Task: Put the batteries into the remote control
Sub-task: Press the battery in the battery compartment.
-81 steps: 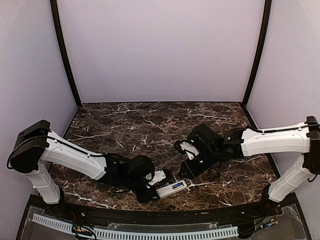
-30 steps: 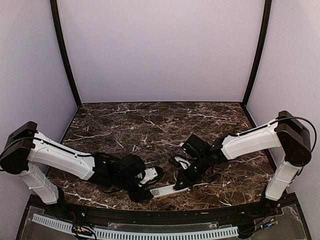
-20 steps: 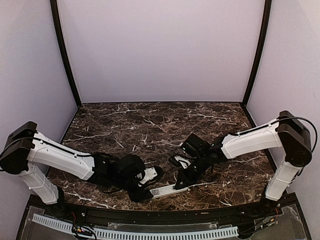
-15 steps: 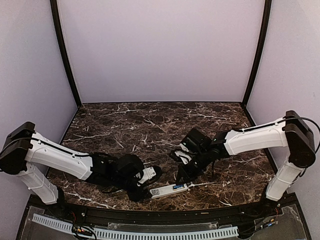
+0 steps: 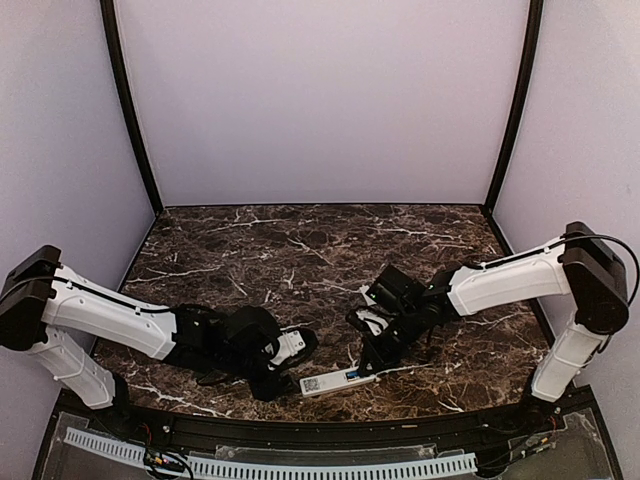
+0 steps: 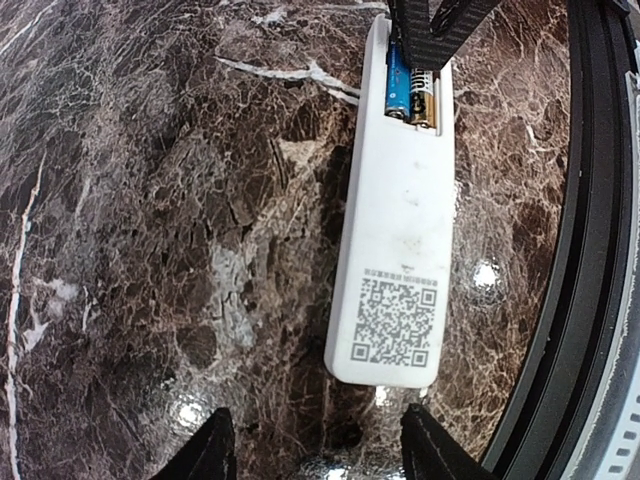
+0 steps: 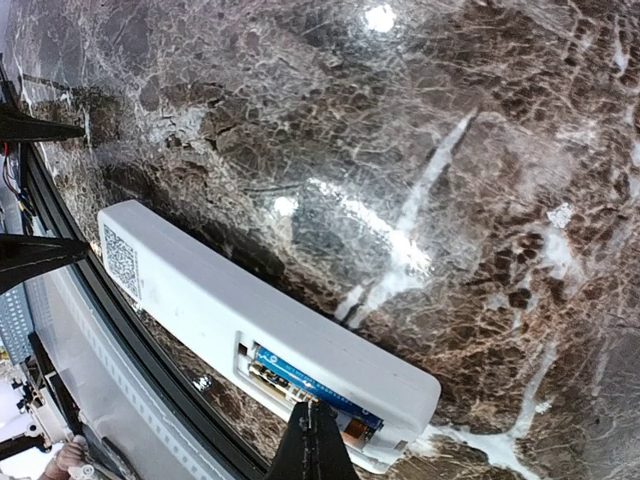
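Remote ahead of left gripper

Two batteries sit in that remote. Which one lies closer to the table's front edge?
The dull gold battery; the blue one lies beside it, farther from the table's black rim.

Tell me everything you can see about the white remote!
The remote control is a slim white plastic bar lying flat, back up, on the dark marble table near its front edge. A QR sticker sits at one end. At the other, the open compartment shows a blue battery beside a gold-and-black battery. The right hand's shut tips reach into that compartment.
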Tool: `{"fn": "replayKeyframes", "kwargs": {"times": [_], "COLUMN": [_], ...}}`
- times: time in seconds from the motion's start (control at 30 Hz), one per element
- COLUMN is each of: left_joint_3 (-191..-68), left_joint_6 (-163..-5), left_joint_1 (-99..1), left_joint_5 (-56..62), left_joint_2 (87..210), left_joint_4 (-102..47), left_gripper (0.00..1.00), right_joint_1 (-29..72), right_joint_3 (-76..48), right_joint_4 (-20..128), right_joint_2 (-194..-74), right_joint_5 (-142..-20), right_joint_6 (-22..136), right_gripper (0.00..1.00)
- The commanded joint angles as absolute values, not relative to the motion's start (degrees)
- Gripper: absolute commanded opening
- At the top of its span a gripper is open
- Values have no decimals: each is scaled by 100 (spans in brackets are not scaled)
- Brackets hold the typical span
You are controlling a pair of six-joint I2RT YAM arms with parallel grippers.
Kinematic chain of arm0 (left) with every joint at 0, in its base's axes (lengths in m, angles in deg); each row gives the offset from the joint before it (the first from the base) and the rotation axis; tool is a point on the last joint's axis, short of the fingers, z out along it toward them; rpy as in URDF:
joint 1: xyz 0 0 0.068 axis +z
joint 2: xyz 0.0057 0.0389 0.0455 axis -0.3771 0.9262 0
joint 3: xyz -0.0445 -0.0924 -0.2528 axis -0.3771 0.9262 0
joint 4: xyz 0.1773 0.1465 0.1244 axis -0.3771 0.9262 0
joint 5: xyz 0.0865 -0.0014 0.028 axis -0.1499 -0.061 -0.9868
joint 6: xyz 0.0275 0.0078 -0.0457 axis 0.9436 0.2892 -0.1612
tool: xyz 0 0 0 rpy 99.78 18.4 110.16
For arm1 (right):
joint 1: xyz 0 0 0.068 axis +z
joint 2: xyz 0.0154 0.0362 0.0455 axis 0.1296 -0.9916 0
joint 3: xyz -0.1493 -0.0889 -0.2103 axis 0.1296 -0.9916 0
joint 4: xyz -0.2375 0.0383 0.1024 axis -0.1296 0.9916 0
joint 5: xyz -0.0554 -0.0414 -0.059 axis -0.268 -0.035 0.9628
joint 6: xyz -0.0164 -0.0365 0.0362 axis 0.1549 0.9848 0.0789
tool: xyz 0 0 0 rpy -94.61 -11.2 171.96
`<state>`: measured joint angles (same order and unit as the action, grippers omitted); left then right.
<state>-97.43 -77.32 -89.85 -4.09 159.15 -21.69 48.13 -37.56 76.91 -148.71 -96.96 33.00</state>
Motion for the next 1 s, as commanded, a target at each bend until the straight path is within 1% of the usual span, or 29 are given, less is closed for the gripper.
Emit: {"fn": "replayKeyframes", "kwargs": {"times": [0.0,0.13,0.3,0.4,0.5,0.57,0.6,0.63,0.7,0.77,0.97], "left_joint_3": [-9684,-9682,-9722,-9743,-9734,-9710,-9697,-9698,-9754,-9906,-10371], "left_joint_6": [-7742,-7744,-7706,-7662,-7616,-7622,-7626,-7622,-7610,-7638,-7698], "left_joint_1": [-8956,-8955,-8952,-8918,-8807,-8596,-8539,-8424,-8256,-8069,-7578], "left_joint_5": [-443,-443,-442,-638,-679,-711,-751,-810,-905,-969,-876], "left_joint_2": [15855,15861,15794,15519,15177,14812,14730,14580,14441,14399,14612], "left_joint_4": [-2084,-2089,-2043,-2037,-2096,-2151,-2177,-2224,-2262,-2219,-1856], "left_gripper": [56,56,56,56,59,67,69,74,80,83,85], "right_joint_1": [4808,4810,4806,4662,4350,4072,3953,3835,3693,3626,3536], "right_joint_3": [-3925,-3725,-3178,-2679,-2259,-1934,-1783,-1610,-1070,-578,444], "right_joint_4": [7830,8043,8345,8632,8987,9119,9139,9200,9489,9699,10256], "right_joint_2": [-15166,-14963,-14601,-14350,-14259,-14366,-14483,-14651,-15132,-15686,-16977], "right_joint_5": [-9362,-9345,-9444,-9104,-8369,-7985,-7826,-7694,-7363,-7089,-6553], "right_joint_6": [3292,3355,3519,3686,4000,4306,4437,4569,4788,4953,4976], "right_gripper": [0,0,0,0,23,36,45,49,53,55,65]}}
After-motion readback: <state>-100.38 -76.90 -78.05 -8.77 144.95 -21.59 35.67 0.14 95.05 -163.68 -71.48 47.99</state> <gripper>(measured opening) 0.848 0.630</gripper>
